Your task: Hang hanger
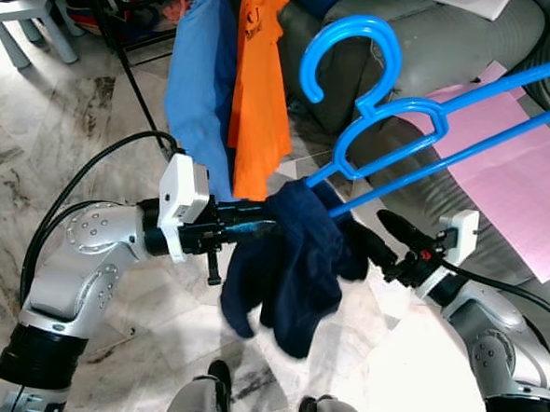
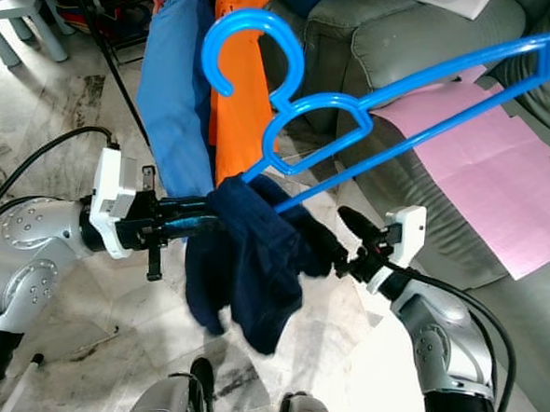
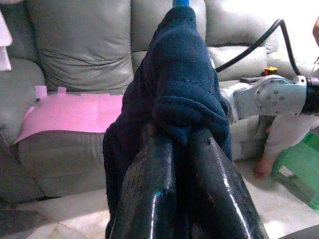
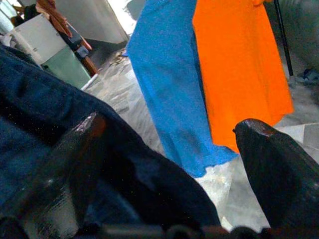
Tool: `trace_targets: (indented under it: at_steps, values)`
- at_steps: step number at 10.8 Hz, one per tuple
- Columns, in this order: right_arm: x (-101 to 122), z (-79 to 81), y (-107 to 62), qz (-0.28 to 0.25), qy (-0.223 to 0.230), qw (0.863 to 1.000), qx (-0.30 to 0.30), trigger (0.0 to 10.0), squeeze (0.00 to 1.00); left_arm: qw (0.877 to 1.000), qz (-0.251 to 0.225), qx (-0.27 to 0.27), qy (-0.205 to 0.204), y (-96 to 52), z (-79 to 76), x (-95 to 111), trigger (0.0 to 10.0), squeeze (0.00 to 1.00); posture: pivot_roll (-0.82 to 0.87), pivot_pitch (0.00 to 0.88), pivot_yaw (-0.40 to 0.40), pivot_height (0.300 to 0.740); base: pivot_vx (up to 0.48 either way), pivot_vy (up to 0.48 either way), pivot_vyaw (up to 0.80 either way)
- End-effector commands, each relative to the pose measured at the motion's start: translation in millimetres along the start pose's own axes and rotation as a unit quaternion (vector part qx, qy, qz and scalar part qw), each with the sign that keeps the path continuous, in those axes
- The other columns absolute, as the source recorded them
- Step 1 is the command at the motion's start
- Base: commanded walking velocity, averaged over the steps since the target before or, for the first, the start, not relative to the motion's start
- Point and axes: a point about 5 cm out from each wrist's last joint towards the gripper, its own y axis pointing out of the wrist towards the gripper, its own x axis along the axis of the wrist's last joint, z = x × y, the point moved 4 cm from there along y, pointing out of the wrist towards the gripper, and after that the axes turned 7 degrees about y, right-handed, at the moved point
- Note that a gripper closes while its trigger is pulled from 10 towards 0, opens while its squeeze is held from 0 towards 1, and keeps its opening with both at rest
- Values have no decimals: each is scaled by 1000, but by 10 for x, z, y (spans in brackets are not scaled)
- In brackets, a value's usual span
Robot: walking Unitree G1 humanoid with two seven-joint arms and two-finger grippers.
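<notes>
Here, my left gripper (image 1: 272, 226) pinches navy cloth (image 1: 294, 273) w/ blue hanger (image 1: 393, 110); right gripper (image 1: 374, 233) spread wide, holding nothing (hanging not yet done; rack (image 1: 126, 43) far left).

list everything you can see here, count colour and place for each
hanger: 1, bright blue, held up in front of the sofa, hook uppermost
dark garment: 1, navy, draped over the hanger's lower end, between the two grippers
hanging clothes: 2, a blue one and an orange one, side by side behind the hanger
sofa: 1, grey-green, behind and to the right
pink sheet: 1, pink, flat on the sofa seat
small table: 1, white, far left
floor: marbled light tile
person: 1, partly seen by the sofa in the left wrist view, a bare foot on the floor
left gripper: 1, black fingers, clamped on the dark garment
right gripper: 1, black fingers, open beside the dark garment
</notes>
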Motion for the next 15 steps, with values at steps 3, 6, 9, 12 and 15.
trace_targets:
  at_steps: [3, 6, 9, 12, 15]
  values:
    - [-244, -18, 17, 27, 37, 999, -4, 10000, 325, 997, -54, -50, 35, 150, -128, 364, 0, 0, -57, 249, 2, 740, 0, 0, 0]
    - [-419, -20, 48, 45, 64, 997, -4, 10000, 0, 993, -90, -67, 43, 246, -179, 585, 0, 0, -51, 249, -1, 740, 0, 0, 0]
    - [-534, -164, -24, 51, 82, 994, -52, 0, 0, 991, -115, -59, 36, 254, -157, 720, 0, 0, -49, 251, -4, 740, 0, 0, 0]
    - [-380, -989, -618, 15, 67, 949, -309, 0, 0, 996, -84, -16, 26, 106, 7, 563, 0, 0, -58, 257, -4, 740, 0, 0, 0]
    - [571, -1284, -806, -121, -9, 909, -400, 0, 0, 998, -37, 33, -32, -81, 75, 105, 0, 0, -72, 257, 2, 740, 0, 0, 0]
